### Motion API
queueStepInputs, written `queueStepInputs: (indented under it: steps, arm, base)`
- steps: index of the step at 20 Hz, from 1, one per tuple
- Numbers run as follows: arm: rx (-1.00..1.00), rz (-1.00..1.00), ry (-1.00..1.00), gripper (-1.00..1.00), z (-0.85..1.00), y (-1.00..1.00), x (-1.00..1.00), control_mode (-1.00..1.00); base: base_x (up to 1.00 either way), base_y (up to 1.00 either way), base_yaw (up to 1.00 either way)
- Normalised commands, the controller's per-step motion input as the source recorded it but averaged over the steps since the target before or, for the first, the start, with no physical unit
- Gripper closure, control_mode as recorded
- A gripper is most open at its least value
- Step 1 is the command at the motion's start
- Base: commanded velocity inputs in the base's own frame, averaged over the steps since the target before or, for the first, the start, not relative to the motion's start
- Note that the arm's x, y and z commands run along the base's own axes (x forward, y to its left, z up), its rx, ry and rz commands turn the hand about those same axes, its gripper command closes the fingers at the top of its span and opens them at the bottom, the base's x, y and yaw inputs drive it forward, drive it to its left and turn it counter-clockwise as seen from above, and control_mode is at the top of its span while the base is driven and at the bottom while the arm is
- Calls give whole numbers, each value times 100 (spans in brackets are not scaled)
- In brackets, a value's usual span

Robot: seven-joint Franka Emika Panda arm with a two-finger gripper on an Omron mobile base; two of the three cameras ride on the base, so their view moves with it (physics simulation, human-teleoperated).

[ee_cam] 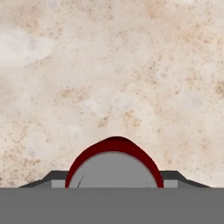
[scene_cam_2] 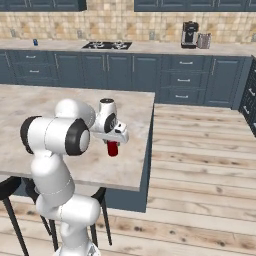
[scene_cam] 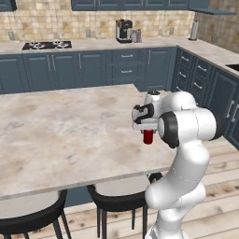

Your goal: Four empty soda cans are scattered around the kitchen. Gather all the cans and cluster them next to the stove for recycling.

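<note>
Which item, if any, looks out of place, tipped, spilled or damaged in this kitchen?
Nothing is spilled or damaged. One red can is held upright above the island counter, between the robot's fingers, far from the stove on the back counter. A small blue can also sits apart, left of the stove.

Coffee machine (scene_cam: 123, 30) on back counter (scene_cam: 93, 45)

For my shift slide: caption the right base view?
Claw closed around a red can over the marble island, stove on the far counter.
</note>
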Motion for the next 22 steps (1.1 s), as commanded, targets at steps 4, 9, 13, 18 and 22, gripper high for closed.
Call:
queueStepInputs:
  steps: [4, 9, 13, 18, 22]
  arm:
    - [0, 0, -1, 100, 0, 0, -6, -100]
    - [0, 0, -7, 100, 54, -14, -90, -100]
    - [0, 0, 0, 100, 76, -2, -100, -100]
    - [0, 0, 3, 100, 84, -1, -86, -100]
    - [0, 0, 4, 100, 66, 0, -82, -100]
  base:
    - [0, 0, 0]
    - [0, 0, 0]
    - [0, 0, 0]
    - [0, 0, 0]
    - [0, 0, 0]
